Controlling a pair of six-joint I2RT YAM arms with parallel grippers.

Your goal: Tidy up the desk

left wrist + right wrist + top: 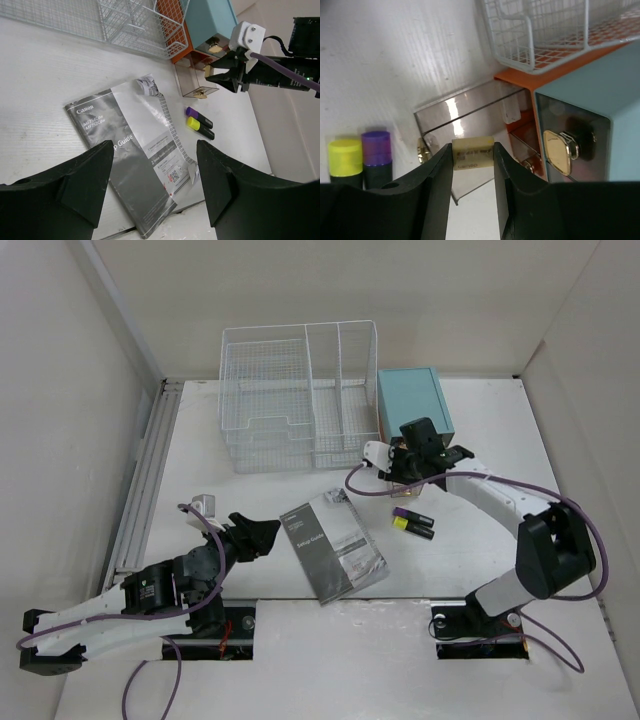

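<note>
Black fingers of the right tool (472, 165) are clamped on a small cream eraser (473, 153), held at the pulled-out clear drawer (465, 110) of the teal box (600, 85). Left tool (154, 155), jaws apart, hangs above a Canon booklet (125, 165) lying flat on the white desk (40, 75), with two highlighters (199, 122) beside it.

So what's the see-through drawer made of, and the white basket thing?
The drawer looks like clear, shiny plastic: you see through its walls and light glints off them. The basket looks like thin metal wire painted white, woven in a grid.
</note>
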